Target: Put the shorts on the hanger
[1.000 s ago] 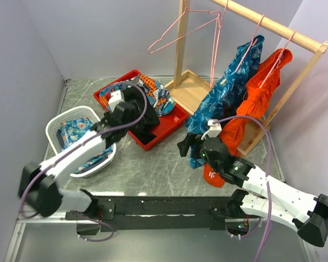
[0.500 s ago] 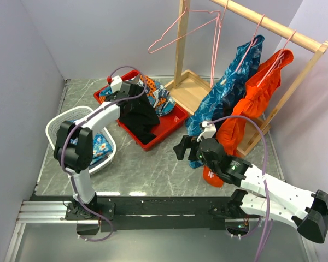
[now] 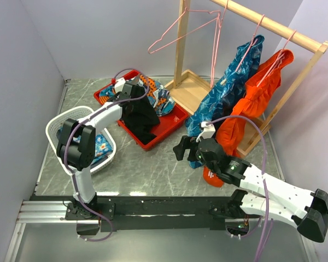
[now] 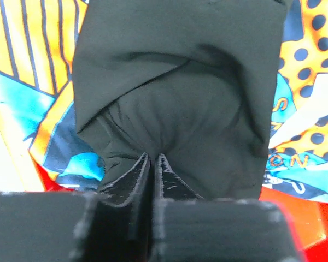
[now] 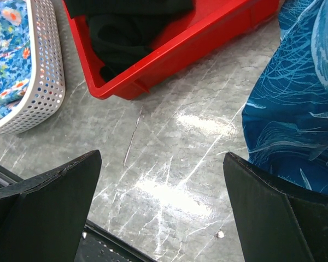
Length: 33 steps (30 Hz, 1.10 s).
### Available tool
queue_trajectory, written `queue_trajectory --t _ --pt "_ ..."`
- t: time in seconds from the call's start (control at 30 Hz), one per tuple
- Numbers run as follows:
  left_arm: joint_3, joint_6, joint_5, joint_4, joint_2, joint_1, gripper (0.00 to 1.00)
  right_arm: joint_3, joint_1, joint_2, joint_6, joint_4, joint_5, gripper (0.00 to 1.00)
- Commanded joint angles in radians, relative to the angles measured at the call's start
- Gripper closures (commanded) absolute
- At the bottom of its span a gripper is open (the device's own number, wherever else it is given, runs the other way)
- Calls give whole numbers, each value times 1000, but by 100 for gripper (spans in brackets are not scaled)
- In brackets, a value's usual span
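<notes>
The black shorts [image 3: 141, 119] lie bunched in the red tray [image 3: 169, 126], on top of blue-orange patterned cloth. My left gripper [image 3: 135, 103] is down at their far end. In the left wrist view its jaws [image 4: 153, 157] are shut on a pinched fold of the shorts [image 4: 175, 98]. An empty pink wire hanger [image 3: 186, 30] hangs tilted from the left end of the wooden rail [image 3: 273, 26]. My right gripper [image 3: 180, 147] hovers open over the bare table right of the tray. Nothing lies between its fingers [image 5: 161, 158], and the shorts [image 5: 126, 27] show at the top of its view.
A white perforated basket [image 3: 63, 123] with floral cloth stands left of the tray. A blue patterned garment [image 3: 229, 93] and an orange one [image 3: 257, 98] hang on pink hangers on the rail, close behind my right arm. The rail's wooden base [image 3: 192, 87] sits right of the tray.
My left arm has reached further back over the tray and its jaws have shut on the black shorts. The right gripper has drifted slightly left and stays open.
</notes>
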Motion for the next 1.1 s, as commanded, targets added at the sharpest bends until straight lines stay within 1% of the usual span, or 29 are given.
queue_trajectory --t 0.0,0.13,0.17,0.23,0.27,0.37,0.4,0.47,0.5,0.73,0.9,1.07 --pt "25 41 27 25 -102 -3 99 73 10 14 -7 28 1 0" --pt "33 106 53 14 -258 -3 99 108 10 37 -23 34 -4 0" --pt "39 127 99 19 -327 -3 99 118 13 47 -32 36 -3 0" --pt "56 181 145 0 -390 -3 99 142 15 60 -41 36 -5 0" --pt "68 199 199 2 -451 -3 99 150 16 66 -47 34 -5 0" --pt "105 259 271 3 -557 -3 99 173 20 81 -58 41 -14 0" --pt "117 290 334 5 -576 -3 99 181 20 86 -60 39 -16 0" --pt "158 314 397 5 -631 -3 99 196 21 90 -67 39 -22 0" --pt "169 331 453 8 -648 -3 99 201 24 92 -69 39 -23 0" --pt "211 335 613 43 -769 -3 99 231 33 103 -75 71 -39 0" --pt "217 302 672 75 -843 -3 99 242 36 152 -83 128 -68 0" --pt "218 275 690 98 -903 -3 99 210 55 204 -63 223 -173 0"
